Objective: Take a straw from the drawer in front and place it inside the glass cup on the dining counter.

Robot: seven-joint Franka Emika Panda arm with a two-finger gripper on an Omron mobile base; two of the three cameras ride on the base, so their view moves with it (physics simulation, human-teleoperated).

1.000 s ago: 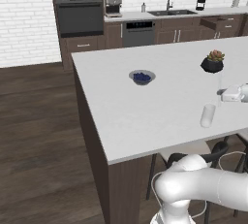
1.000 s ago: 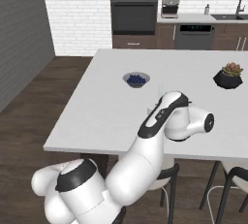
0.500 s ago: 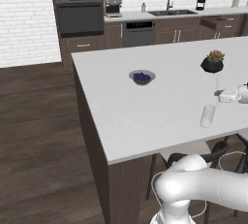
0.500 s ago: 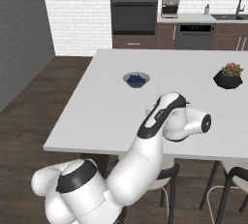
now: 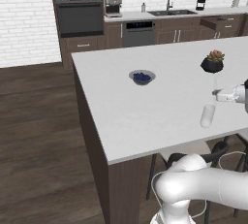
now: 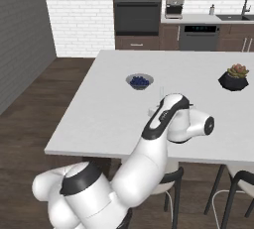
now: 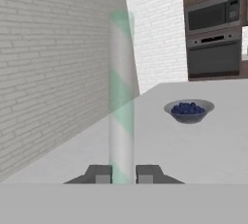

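Observation:
My gripper (image 7: 123,173) is shut on the straw (image 7: 121,97), a pale whitish-green translucent stick that stands upright between the finger tips. In the left base view the gripper (image 5: 219,93) hovers over the dining counter (image 5: 145,116), just above and a little to the right of the clear glass cup (image 5: 207,116). The straw (image 5: 215,80) shows there as a faint thin line rising from the hand. My own arm hides the cup in the right base view, and the straw (image 6: 160,94) pokes up behind the forearm. A dark brown drawer (image 5: 213,22) looks pulled out under the far worktop.
A grey bowl of blue berries (image 5: 142,77) (image 6: 139,81) (image 7: 189,110) sits mid-counter. A dark plant pot (image 5: 213,63) (image 6: 234,78) stands farther back, near the gripper. Stools (image 5: 223,152) are tucked under the counter's near edge. Oven and sink line the back wall.
The hand with the straw has edged slightly left in the left base view, closer to above the glass cup. Nothing else has moved.

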